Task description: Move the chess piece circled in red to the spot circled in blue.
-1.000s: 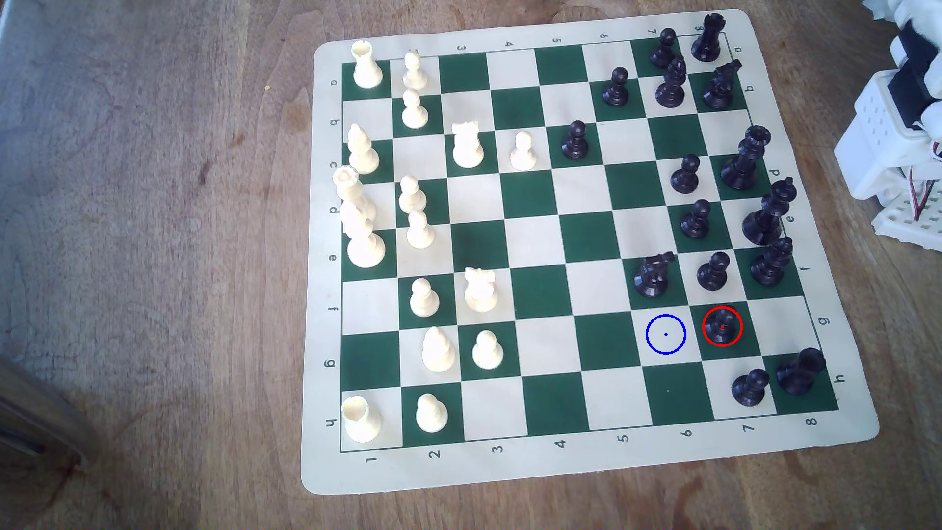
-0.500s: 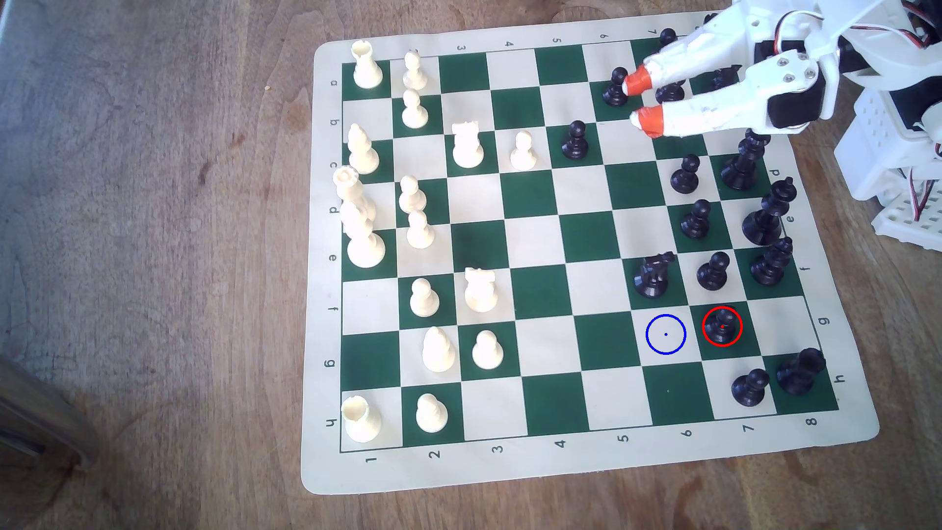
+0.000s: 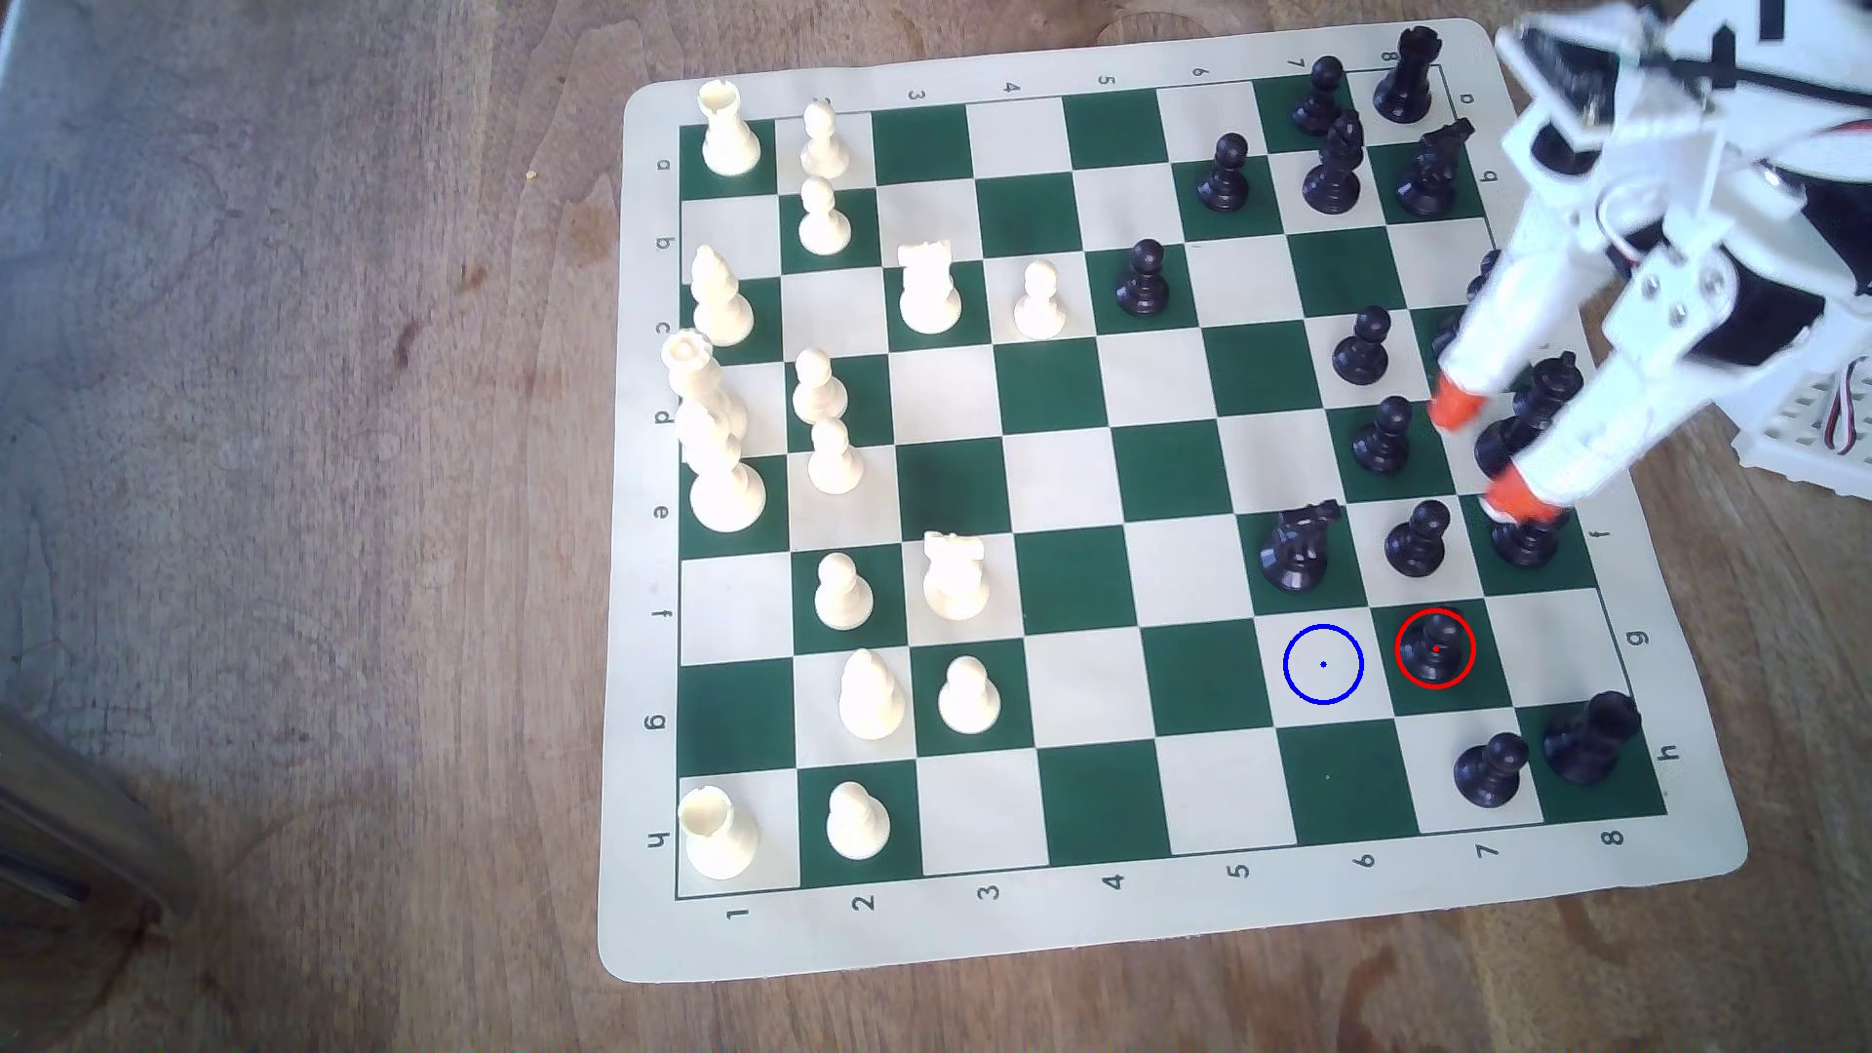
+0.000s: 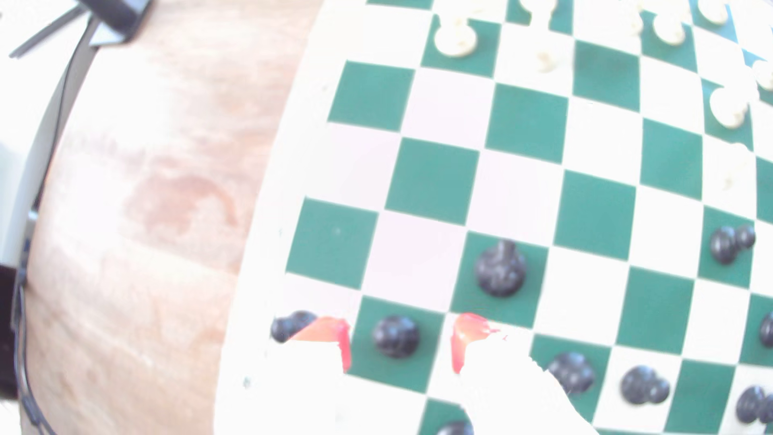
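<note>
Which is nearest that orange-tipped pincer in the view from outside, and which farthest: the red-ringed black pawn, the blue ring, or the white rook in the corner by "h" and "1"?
From the pincer:
1. The black pawn, just below it in the exterior view.
2. The blue ring, one square to the pawn's left.
3. The white rook, far across at the lower-left corner.

A worn wooden table [image 3: 304, 506] carries a cream-edged green chess mat [image 3: 648, 942] lying flat, with a white perforated block [image 3: 1793, 446] just beside the mat's edge on the exterior view's right.
</note>
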You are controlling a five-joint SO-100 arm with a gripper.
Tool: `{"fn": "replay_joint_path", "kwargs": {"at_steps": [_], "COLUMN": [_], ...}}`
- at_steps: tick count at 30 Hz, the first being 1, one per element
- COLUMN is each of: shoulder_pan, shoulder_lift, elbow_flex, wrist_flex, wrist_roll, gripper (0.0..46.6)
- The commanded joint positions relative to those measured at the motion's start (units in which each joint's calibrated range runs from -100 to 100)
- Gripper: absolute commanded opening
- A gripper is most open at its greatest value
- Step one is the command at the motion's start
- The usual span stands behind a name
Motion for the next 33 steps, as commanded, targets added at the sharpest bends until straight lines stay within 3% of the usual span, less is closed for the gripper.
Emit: {"fn": "replay_joint_path", "kwargs": {"at_steps": [1, 4, 13, 16, 21, 33], "shoulder_pan": [-5.1, -7.8, -9.6, -9.3, -5.8, -3.4], "shoulder_lift": [-3.1, -6.4, -2.7, -0.1, 0.9, 1.2], "elbow_flex": [4.6, 13.8, 22.3, 22.6, 22.3, 25.4], "wrist_flex": [-1.1, -7.8, -20.4, -22.9, -24.6, -26.6], "wrist_roll": [-2.0, -3.0, -4.4, -4.3, -3.7, -3.0], "gripper": [18.3, 20.5, 18.1, 17.4, 22.0, 21.4]}}
